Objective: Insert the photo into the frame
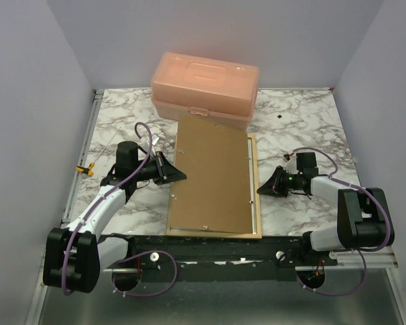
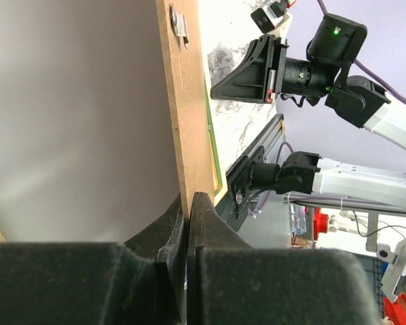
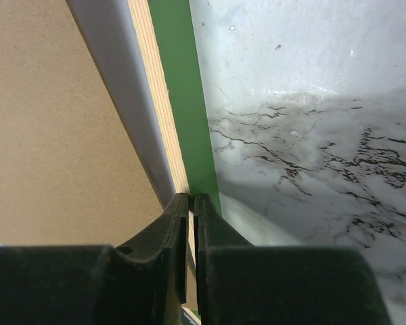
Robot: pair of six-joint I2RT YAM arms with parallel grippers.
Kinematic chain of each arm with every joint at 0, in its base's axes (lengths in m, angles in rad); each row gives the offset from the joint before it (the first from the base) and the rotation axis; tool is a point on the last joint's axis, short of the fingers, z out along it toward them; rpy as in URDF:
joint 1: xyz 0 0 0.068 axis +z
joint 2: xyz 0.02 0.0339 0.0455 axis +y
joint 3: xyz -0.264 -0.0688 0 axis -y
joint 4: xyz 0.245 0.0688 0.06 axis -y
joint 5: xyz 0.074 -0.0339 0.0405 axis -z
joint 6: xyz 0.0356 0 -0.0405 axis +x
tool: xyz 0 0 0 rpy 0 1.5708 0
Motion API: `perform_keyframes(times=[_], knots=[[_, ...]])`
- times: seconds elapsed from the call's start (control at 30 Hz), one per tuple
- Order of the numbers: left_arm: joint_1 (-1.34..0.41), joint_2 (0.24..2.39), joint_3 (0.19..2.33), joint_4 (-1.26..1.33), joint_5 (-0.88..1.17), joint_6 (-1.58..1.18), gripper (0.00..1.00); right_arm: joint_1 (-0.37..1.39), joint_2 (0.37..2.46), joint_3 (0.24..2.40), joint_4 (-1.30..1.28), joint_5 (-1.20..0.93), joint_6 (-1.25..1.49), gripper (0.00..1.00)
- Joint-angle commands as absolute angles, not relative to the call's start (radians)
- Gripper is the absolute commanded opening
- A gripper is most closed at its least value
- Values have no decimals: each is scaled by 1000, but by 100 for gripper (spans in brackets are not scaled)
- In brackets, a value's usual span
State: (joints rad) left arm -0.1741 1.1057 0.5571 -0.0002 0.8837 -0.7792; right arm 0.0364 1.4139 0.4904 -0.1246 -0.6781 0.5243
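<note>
The frame (image 1: 253,156) lies face down on the marble table, its pale wood back up and its green edge (image 3: 183,101) showing. A brown backing board (image 1: 210,176) is held tilted up over it, reaching past the far end. My left gripper (image 1: 179,175) is shut on the board's left edge (image 2: 183,101), with the fingertips (image 2: 189,198) pinching it. My right gripper (image 1: 260,189) is shut on the frame's right rail, whose wood runs between the fingers (image 3: 191,198). The photo is hidden; a grey strip (image 3: 115,74) beside the board could be its edge, but I cannot tell.
A peach plastic box (image 1: 204,88) stands at the back, touching the board's far end. A small yellow object (image 1: 86,169) lies at the table's left edge. The black rail (image 1: 210,247) with both arm bases runs just in front of the frame's near side.
</note>
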Motion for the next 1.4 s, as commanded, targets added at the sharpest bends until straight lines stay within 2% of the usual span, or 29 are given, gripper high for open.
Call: perform_keyframes(times=[0.0,0.13,0.3,0.53,0.63,0.77,0.93,1.13,1.23,1.3,1.37], knots=[[-164,1094,560,5,891,-731,0,49,1426,501,-155,-640,522,9],[-147,1033,551,82,946,-805,0,50,1375,505,-163,-675,534,11],[-111,909,555,133,1002,-905,0,49,1246,539,-189,-686,564,21],[-62,806,447,537,1080,-1210,0,49,1096,628,-266,-694,574,44],[-57,801,417,659,1099,-1279,0,50,1046,655,-261,-751,584,57],[-44,774,412,658,1103,-1284,0,48,983,693,-238,-812,603,79],[-38,751,420,671,1111,-1299,0,49,951,669,-65,-946,725,94],[-39,756,405,817,1117,-1402,0,49,991,545,387,-1083,1029,96],[-39,762,398,874,1116,-1439,0,54,996,531,499,-1100,1114,94],[-39,763,397,879,1114,-1443,0,70,1001,535,562,-1111,1158,87],[-40,765,391,881,1108,-1440,0,106,1004,532,649,-1115,1220,76]])
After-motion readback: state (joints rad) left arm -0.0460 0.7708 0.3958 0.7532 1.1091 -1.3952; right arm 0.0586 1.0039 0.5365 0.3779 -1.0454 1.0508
